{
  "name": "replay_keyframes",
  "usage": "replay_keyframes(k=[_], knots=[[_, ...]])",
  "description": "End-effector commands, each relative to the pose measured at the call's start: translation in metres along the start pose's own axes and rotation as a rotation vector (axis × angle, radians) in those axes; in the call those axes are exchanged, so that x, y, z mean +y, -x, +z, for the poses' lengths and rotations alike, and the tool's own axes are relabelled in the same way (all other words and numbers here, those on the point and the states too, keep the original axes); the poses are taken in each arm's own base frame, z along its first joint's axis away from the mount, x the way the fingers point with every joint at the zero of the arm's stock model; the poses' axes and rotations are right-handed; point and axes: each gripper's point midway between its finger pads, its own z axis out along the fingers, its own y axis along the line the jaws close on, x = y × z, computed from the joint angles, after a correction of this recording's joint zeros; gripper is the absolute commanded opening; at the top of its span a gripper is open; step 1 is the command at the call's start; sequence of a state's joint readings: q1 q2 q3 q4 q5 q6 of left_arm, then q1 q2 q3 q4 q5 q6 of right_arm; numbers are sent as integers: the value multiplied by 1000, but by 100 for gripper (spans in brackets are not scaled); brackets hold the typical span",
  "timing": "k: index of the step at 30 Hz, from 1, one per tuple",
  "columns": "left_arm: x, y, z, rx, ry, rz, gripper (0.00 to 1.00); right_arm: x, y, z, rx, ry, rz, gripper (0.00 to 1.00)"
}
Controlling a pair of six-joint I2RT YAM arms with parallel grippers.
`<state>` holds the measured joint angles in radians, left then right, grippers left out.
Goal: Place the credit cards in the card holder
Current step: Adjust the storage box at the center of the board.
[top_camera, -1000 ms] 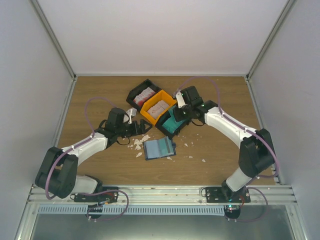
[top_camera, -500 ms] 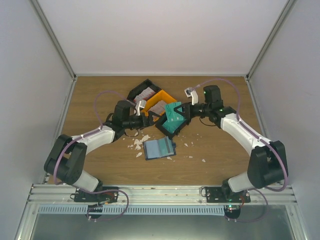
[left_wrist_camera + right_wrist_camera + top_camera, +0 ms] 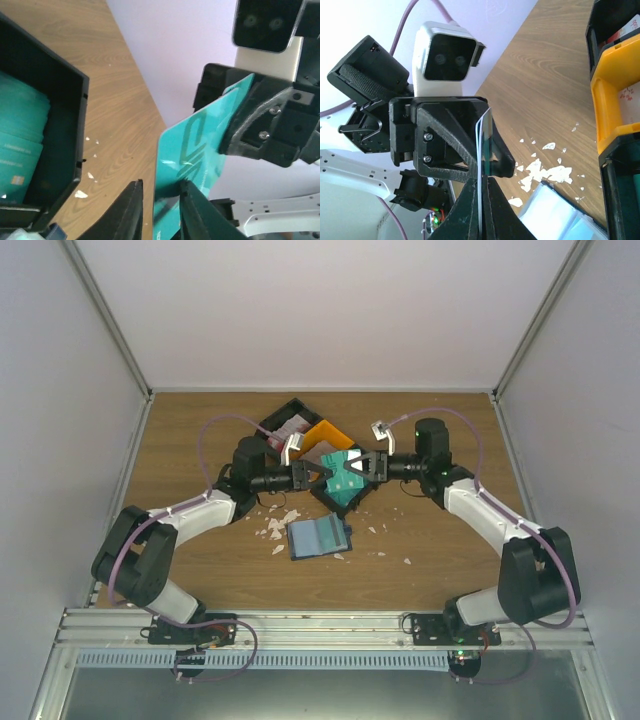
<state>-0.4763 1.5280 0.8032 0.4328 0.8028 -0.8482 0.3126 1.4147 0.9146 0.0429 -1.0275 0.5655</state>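
Two teal credit cards (image 3: 347, 468), lying against each other, hang in the air above the bins, between my two grippers. My right gripper (image 3: 368, 466) is shut on one end of them, seen edge-on (image 3: 482, 135) between its fingers (image 3: 470, 210). My left gripper (image 3: 322, 477) faces them, jaws narrowed around the cards' other end (image 3: 200, 145); one finger (image 3: 192, 210) touches the cards and a slim gap shows beside the other. More teal credit cards (image 3: 17, 145) lie in a black bin. The card holder (image 3: 318, 537) lies open on the table, its pale blue inside up (image 3: 570, 217).
Three bins stand in a diagonal row: black (image 3: 283, 418), orange (image 3: 322, 432) and a black one (image 3: 338, 502) with teal cards. White scraps (image 3: 275, 528) lie left of the card holder, and more are scattered to its right. Side walls close in the table.
The right arm lifted two teal cards out of the bin toward the middle. The left arm swung right to meet it, and its jaws went from wide open to narrow around the cards.
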Motion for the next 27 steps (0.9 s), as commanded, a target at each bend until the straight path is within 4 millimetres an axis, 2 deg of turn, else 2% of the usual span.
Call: replay_keyframes(k=[1, 3, 4, 12, 15, 21, 24, 27], knots=[[-12, 5, 2, -14, -54, 51, 12, 23, 2, -6, -5, 87, -37, 1], [-13, 3, 0, -14, -57, 57, 1, 22, 0, -8, -8, 85, -36, 0], [-13, 2, -1, -16, -56, 60, 0, 22, 0, -9, -11, 83, -36, 1], [-23, -4, -23, -47, -54, 108, 0, 33, -4, -33, -38, 128, -80, 4], [-29, -3, -31, -62, -59, 123, 0, 39, -6, -39, -43, 140, -96, 5], [-30, -2, -46, -87, -43, 127, 0, 45, -7, -47, -67, 127, -111, 3], [-18, -9, -49, -73, 24, 105, 0, 33, -7, -48, -81, 31, -96, 1], [3, -28, -54, -47, 109, 58, 0, 12, -12, -49, -77, -103, -76, 1]])
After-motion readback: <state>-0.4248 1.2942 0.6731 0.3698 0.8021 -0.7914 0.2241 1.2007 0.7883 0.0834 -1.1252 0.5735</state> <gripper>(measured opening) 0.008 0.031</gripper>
